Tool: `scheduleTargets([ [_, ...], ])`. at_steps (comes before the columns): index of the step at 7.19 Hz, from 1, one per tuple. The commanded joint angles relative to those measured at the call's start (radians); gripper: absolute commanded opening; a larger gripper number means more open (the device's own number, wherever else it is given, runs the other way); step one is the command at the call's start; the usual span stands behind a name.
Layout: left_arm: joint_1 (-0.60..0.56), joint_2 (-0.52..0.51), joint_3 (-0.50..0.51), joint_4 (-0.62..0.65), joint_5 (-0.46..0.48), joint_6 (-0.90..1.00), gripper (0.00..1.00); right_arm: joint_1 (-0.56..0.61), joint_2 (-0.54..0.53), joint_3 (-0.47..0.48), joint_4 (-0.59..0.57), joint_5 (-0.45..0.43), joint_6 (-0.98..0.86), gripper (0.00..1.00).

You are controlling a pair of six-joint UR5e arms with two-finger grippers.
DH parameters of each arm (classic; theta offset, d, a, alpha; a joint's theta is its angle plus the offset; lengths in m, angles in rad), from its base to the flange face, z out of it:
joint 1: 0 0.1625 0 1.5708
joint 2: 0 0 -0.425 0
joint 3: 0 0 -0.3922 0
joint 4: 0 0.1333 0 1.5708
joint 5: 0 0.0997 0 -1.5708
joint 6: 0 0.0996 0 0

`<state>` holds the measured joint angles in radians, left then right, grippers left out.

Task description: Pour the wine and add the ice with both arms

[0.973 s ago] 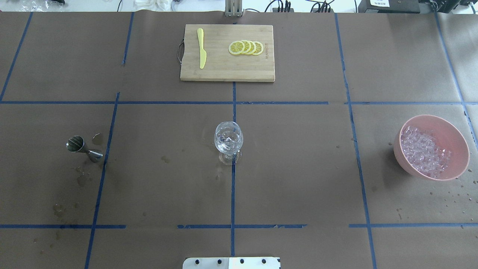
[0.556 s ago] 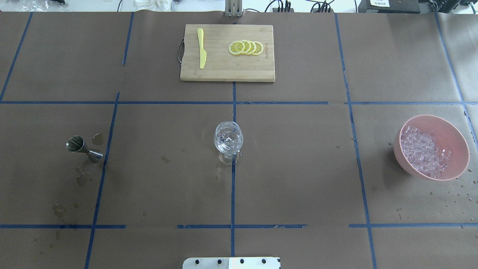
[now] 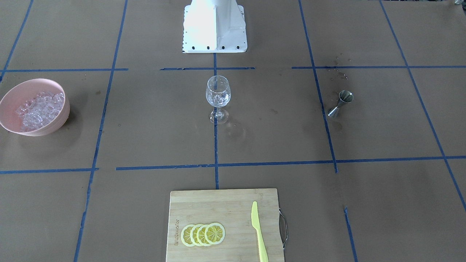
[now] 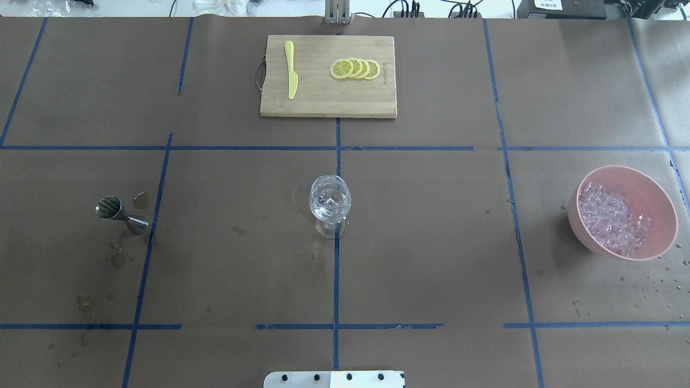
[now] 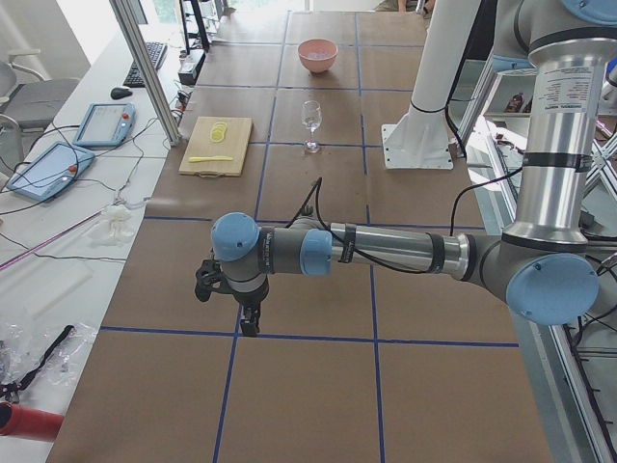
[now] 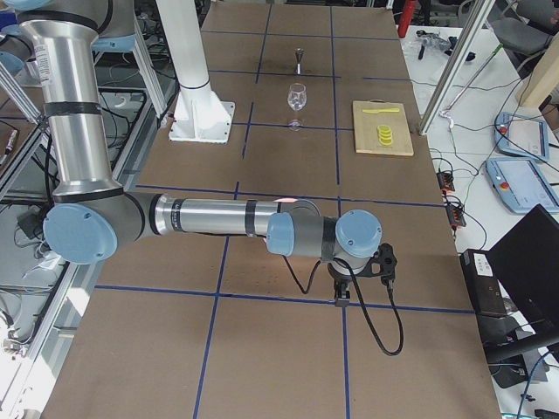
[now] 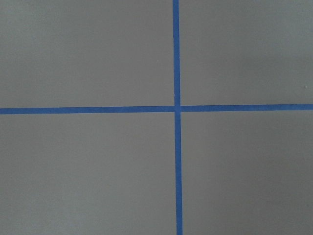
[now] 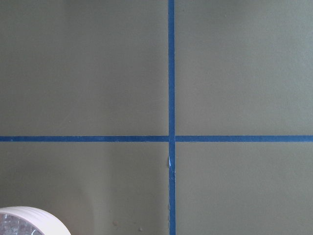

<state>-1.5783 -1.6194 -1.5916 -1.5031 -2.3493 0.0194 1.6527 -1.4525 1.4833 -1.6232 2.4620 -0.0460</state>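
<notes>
Look near the right edge of the tabletop (image 4: 431, 258) for the heap of small clear ice cubes (image 4: 612, 218), piled in a round pink plastic bowl (image 4: 625, 168). Lies far closer to the black two-finger right gripper (image 6: 342, 295) than to the left gripper (image 5: 249, 323). Cannot tell either claw's spread.

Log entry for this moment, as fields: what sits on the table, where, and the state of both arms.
wine glass: upright at table centre; clear lumps inside look like ice
ice: heaped in pink bowl, robot's right side
jigger: standing, robot's left side
cutting board: far edge; holds lemon slices and yellow knife
left gripper: pointing down over bare table; open or shut cannot tell
right gripper: pointing down over bare table; cannot tell
</notes>
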Motion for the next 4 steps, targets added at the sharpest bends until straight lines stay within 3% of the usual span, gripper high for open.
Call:
scheduleTargets([
  [1,-0.038,-0.002,0.01,0.004,-0.001,0.005,1.0,0.002,-0.005,0.0,0.0,0.0,0.0,1.0],
  [4,-0.043,-0.002,0.004,0.006,-0.004,0.005,1.0,0.002,-0.008,0.003,0.002,-0.002,0.002,1.0],
])
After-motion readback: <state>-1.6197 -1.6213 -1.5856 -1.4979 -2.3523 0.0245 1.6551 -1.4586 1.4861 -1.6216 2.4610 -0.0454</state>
